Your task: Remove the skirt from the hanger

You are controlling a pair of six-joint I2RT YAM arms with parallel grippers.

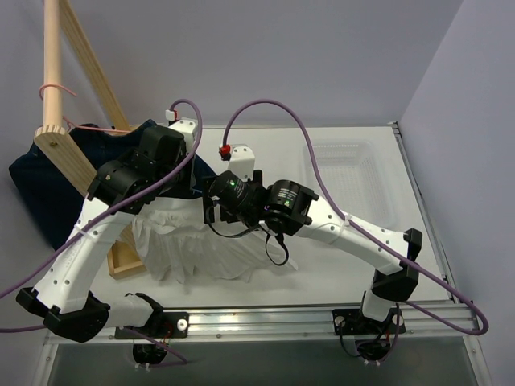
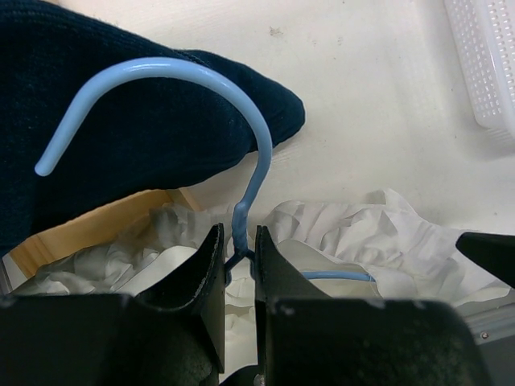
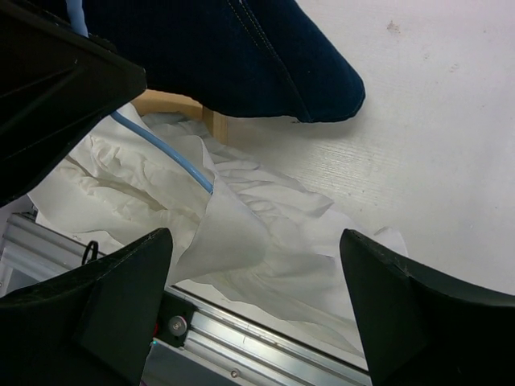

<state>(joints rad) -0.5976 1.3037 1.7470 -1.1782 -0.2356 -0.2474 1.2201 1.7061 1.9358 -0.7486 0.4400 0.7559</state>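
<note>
From above, the skirt [image 1: 201, 249] lies crumpled on the table [image 1: 322, 273] beneath both arms. Left wrist: the left end effector [image 2: 239, 253] is clenched on the hanger [image 2: 161, 68] neck. Right wrist: the right end effector [image 3: 253, 249] is spread wide over the skirt, seemingly holding nothing.

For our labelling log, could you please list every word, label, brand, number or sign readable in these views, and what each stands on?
No readable text in any view.
The skirt, the hanger, the navy garment and the white basket carry no visible print.
The left pincer, shut on the hanger, and the open right pincer are plain black.
Any marking on the arm housings in the top view is too small to read.
</note>
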